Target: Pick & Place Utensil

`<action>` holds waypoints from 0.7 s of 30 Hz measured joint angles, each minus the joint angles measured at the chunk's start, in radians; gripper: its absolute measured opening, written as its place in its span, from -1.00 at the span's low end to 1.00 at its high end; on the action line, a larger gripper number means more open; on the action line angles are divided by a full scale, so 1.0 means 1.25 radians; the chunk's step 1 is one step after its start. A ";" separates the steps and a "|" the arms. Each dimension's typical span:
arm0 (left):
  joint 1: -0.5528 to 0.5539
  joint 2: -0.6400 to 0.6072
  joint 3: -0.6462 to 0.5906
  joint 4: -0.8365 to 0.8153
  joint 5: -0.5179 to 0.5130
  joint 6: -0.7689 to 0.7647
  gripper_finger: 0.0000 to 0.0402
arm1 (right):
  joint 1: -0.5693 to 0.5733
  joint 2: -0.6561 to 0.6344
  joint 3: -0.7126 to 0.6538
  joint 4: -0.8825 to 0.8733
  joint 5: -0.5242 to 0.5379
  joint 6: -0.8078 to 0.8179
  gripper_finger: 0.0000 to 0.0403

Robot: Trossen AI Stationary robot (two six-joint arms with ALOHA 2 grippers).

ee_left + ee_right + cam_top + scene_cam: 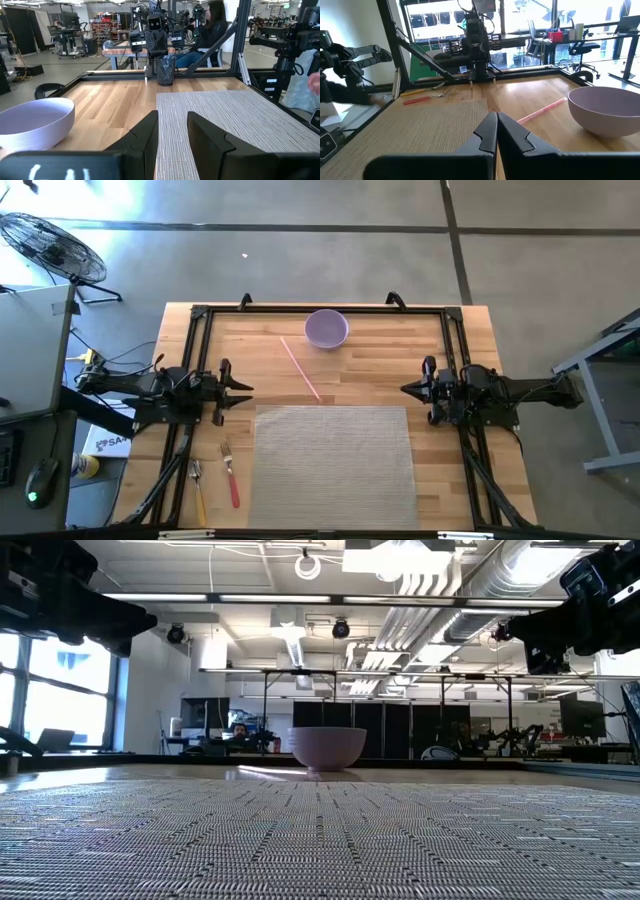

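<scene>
Even, bright daylight fills the worktop [350,370], casting only faint shadows. Beyond the right pincer [496,131], windows [445,20] glare white. Ceiling strip lights [300,600] flare in the low view, where the woven placemat [320,840] blurs nearest the lens.

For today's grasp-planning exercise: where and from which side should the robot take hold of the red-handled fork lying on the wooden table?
Grip the red-handled metal fork across the middle of its straight red handle, coming straight down from above. It lies flat on the wooden table, beside a yellow-handled spoon, so fingers should straddle the narrow handle. The left hand is nearer.
</scene>
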 joint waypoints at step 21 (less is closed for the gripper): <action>0.000 0.000 0.000 0.000 0.000 0.000 -0.50 | -0.001 0.000 0.000 0.021 0.042 0.013 -0.98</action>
